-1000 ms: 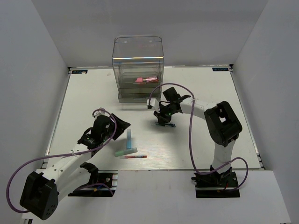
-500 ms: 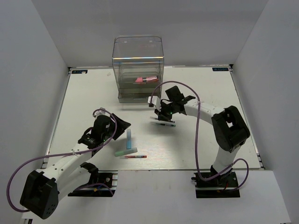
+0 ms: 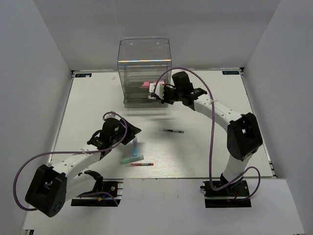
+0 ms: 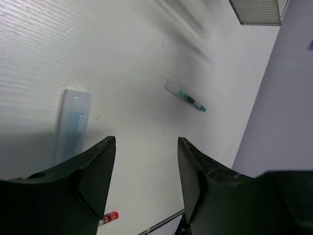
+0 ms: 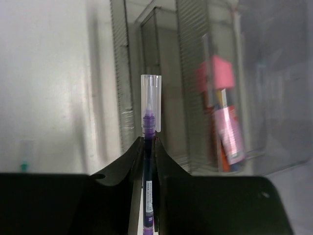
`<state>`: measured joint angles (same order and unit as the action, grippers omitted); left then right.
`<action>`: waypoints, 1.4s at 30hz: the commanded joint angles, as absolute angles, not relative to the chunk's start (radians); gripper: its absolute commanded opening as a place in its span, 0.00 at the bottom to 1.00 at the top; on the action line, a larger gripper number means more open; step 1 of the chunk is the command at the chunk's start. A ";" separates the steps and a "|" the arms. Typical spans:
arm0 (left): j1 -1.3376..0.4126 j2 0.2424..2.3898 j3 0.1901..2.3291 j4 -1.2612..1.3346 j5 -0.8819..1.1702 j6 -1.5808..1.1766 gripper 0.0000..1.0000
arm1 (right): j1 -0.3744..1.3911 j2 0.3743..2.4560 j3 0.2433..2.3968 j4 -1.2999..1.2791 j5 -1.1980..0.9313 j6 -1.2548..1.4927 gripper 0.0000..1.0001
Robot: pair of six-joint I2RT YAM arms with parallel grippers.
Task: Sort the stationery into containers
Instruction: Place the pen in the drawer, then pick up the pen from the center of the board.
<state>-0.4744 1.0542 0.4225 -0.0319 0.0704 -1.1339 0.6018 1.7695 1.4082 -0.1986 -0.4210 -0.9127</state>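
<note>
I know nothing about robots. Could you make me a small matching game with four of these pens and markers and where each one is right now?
Things:
1. purple pen
2. pink marker
3. green-tipped pen
4. light blue marker

Places:
A. lying by itself on the open table
B. inside the clear box
C. on the table beside the open left gripper
D. clamped in the right gripper

Pairs: 1-D, 2-B, 3-A, 4-C.
</note>
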 commanded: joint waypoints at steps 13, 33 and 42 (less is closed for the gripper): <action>-0.543 1.319 0.586 0.129 0.178 -1.224 0.64 | 0.644 2.055 1.744 -0.238 -0.373 -1.146 0.18; -0.678 1.706 0.997 -0.200 0.109 -1.472 0.66 | 0.597 1.656 1.361 -0.089 -0.351 -0.652 0.30; -0.730 1.957 1.348 -0.664 0.077 -1.591 0.68 | 0.520 1.499 1.164 -0.011 -0.284 -0.561 0.30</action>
<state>-0.7170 1.9236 1.2716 -0.4629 0.1001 -1.5318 0.5400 1.5478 1.1870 -0.0753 -0.3088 -0.6170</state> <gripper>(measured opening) 0.680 0.300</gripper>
